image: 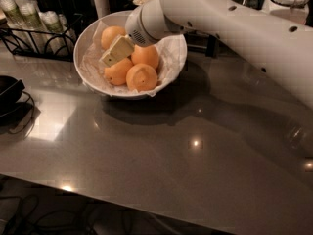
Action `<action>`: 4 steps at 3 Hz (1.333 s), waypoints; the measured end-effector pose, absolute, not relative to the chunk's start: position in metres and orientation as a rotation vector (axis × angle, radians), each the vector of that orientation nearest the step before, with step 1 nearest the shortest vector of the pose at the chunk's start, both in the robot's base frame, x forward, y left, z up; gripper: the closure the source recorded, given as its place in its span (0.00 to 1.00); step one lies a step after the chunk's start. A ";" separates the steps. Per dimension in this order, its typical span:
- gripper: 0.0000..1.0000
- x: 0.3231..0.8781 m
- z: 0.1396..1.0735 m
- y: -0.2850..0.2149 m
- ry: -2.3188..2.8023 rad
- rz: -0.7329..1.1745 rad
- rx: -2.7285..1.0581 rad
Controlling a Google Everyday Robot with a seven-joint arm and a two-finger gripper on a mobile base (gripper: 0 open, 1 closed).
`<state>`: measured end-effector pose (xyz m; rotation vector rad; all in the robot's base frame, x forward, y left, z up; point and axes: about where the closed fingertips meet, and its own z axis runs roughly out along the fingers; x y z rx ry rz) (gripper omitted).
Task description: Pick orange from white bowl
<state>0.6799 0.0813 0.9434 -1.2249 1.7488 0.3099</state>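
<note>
Gripper (110,58) hangs inside the bowl (84,75) by the bench's (195,180) far edge. The orange (142,77) lies just right of it, toward the near edge. The gripper holds nothing; I cannot tell if it is open or closed.

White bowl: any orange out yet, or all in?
All in: four oranges sit inside the white bowl. The gripper is down among them, none raised.
</note>
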 end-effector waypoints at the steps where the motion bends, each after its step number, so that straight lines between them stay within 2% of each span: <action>1: 0.00 0.689 0.942 0.101 1.728 0.330 -1.241; 4: 0.00 0.710 0.932 0.104 1.734 0.280 -1.219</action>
